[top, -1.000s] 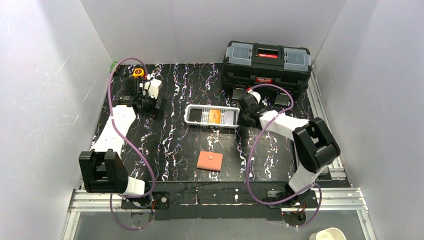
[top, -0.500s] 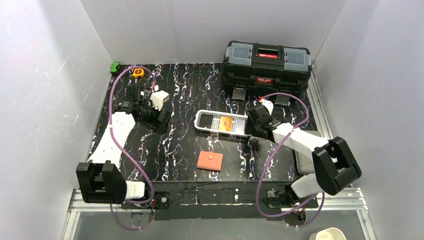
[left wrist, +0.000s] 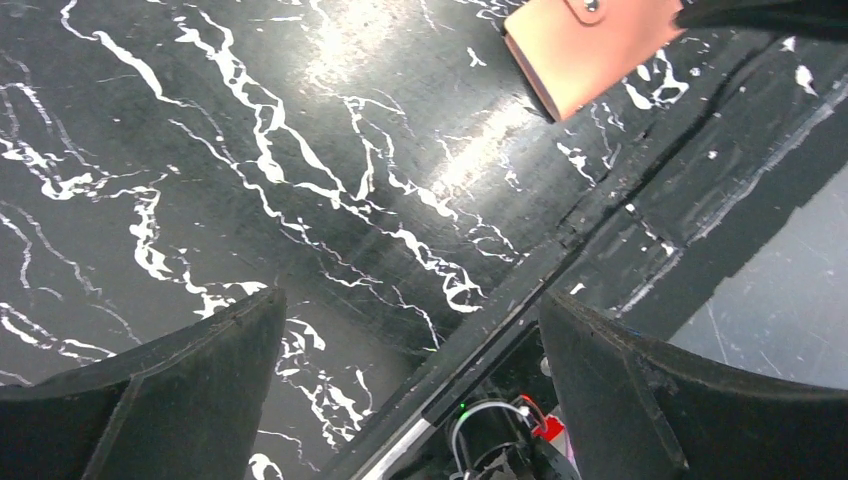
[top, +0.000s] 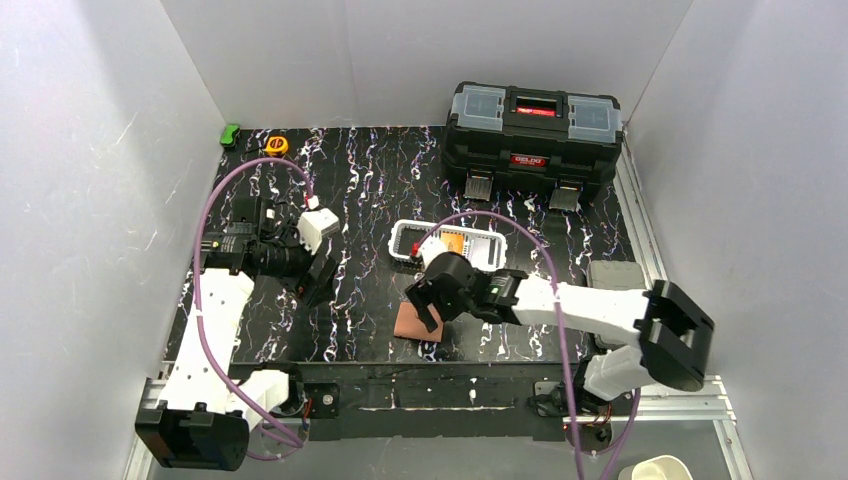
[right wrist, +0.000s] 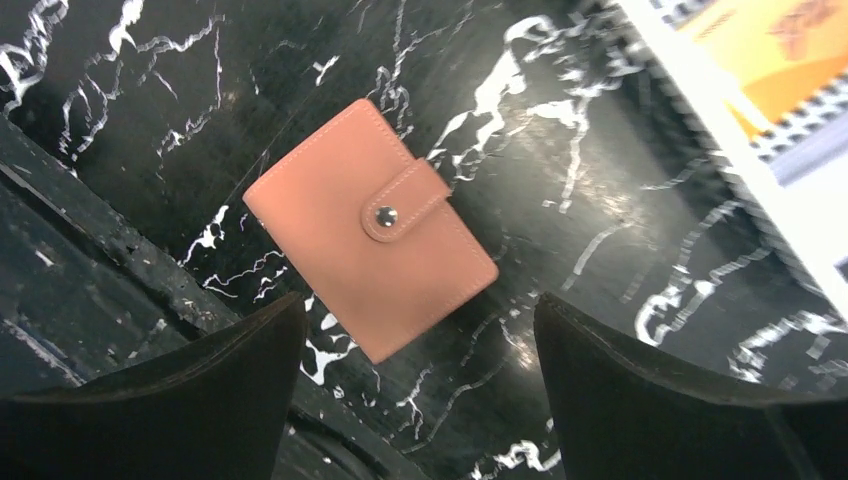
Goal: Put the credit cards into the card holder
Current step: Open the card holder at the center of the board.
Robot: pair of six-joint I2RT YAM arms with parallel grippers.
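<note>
Black marbled table (top: 370, 180), white walls (top: 400, 60), closed card holder (right wrist: 370, 228)

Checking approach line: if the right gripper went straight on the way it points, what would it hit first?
Likely the closed salmon-pink leather-like card holder, flat on the black marbled table, roughly centred between the open fingers of the right gripper. Gap above it unclear.

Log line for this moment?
right hand open over snapped-shut salmon-pink leather card holder | left hand open | orange plastic card in white slotted basket
</note>
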